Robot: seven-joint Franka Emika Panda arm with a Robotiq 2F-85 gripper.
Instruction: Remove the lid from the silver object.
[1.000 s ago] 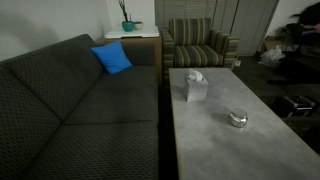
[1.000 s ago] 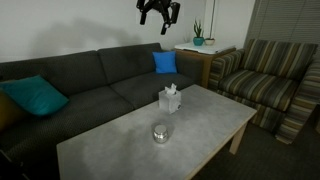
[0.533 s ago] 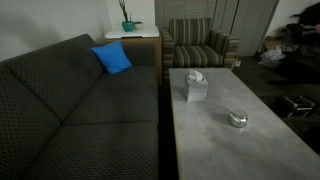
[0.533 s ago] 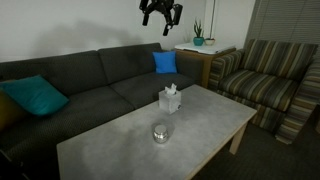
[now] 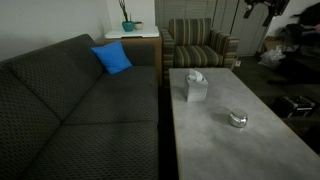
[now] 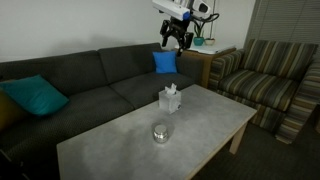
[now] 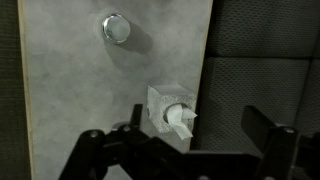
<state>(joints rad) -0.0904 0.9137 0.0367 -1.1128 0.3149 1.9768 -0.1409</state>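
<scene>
The silver object (image 5: 237,123) (image 6: 161,135) is a small shiny pot on the grey coffee table (image 5: 215,145) (image 6: 120,150). Its domed lid (image 5: 237,116) (image 6: 161,127) sits on it. From above, the wrist view shows the lid (image 7: 117,28) covering the pot near the top of the picture. My gripper (image 6: 175,38) (image 7: 176,135) hangs high in the air over the far side of the table, above the tissue box and well away from the pot. Its fingers (image 7: 268,133) stand wide apart, open, with nothing between them.
A pale tissue box (image 5: 194,88) (image 6: 170,100) (image 7: 170,112) stands on the table beyond the pot. A dark sofa (image 5: 70,100) (image 6: 90,85) with blue cushions (image 5: 112,58) runs along one long edge. A striped armchair (image 5: 200,42) (image 6: 270,75) and a side table with a plant (image 6: 198,42) stand at the far end.
The gripper has swung sideways and dropped lower, now over the table's far side near the tissue box. It stays open. The pot and lid have not moved.
</scene>
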